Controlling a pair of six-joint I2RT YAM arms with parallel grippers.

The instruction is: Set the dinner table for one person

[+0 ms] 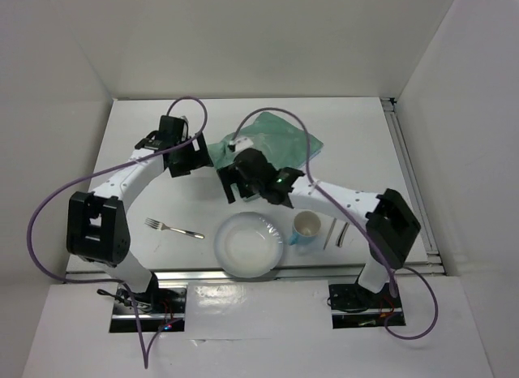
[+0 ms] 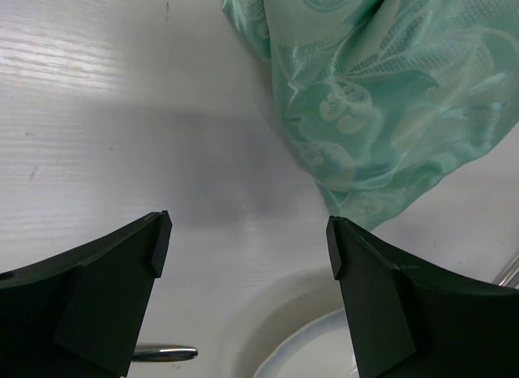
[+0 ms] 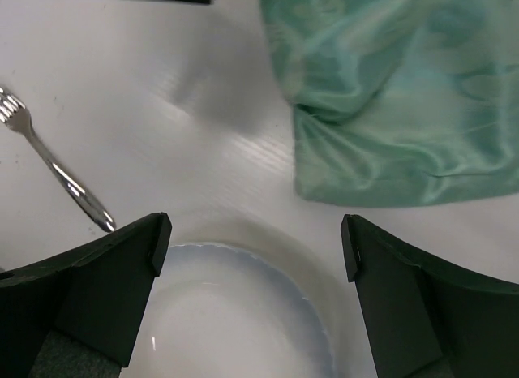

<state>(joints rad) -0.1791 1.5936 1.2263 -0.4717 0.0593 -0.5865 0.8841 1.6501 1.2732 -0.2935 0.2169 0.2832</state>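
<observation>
Table (image 1: 357, 135): white, found beneath both end effectors, everything listed below being carried on it. Left end effector (image 2: 247, 240): fingers are held apart and nothing is gripped; bare table is seen between them, and the green patterned mat (image 2: 365, 94) is found just beyond the tips, toward the right finger. Right end effector (image 3: 255, 240): fingers are likewise spread and empty; the white plate (image 3: 235, 313) is located directly under the tips, the fork (image 3: 57, 171) off to the left-finger side, the mat ahead on the right-finger side. Cup (image 1: 306, 228) and two slim utensils (image 1: 336, 233), type not discernible, are placed behind the right end effector, near its arm. Progress, as judged: little is done. The mat is bunched and creased, not spread, and it is overlapped by no piece; flattening it and arranging plate, cutlery and cup are judged outstanding.
</observation>
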